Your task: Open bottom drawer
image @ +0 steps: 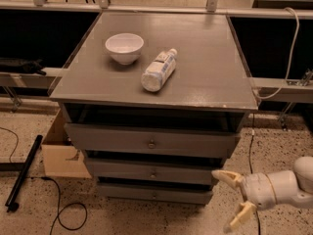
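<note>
The gripper (pixel 229 201) hovers low at the front right corner of the desk (pixel 205 82). Its fingers (pixel 227 177) are spread wide and hold nothing. The bottom drawer (pixel 127 192), lowest of three, lies just left of the fingers, not touching them.

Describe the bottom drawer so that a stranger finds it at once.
Find the grey cabinet that carries a bowl and a bottle. Of its three stacked drawers, the bottom drawer is nearest the floor, near the open gripper. Its front is the narrowest and shortest.
</note>
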Robot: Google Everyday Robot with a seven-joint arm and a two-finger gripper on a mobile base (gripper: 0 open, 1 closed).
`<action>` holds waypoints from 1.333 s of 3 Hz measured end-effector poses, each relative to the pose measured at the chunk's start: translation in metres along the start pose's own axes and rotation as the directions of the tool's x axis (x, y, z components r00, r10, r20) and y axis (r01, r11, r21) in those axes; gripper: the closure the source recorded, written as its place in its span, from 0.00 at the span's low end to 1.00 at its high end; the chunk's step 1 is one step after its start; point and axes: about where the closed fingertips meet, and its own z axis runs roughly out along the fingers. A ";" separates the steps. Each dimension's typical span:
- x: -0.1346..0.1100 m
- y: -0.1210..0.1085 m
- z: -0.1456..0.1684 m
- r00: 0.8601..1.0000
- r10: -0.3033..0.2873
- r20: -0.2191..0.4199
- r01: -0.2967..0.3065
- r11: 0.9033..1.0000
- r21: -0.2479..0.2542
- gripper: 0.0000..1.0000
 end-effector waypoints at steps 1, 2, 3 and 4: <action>0.026 -0.047 0.016 0.994 0.035 0.100 -0.034 0.999 -0.004 0.00; 0.026 -0.052 0.017 0.994 0.039 0.101 -0.039 0.999 -0.003 0.00; 0.043 -0.047 0.023 0.992 0.065 0.111 -0.063 0.998 -0.018 0.00; 0.058 -0.034 0.019 0.987 0.077 0.140 -0.075 0.997 -0.016 0.00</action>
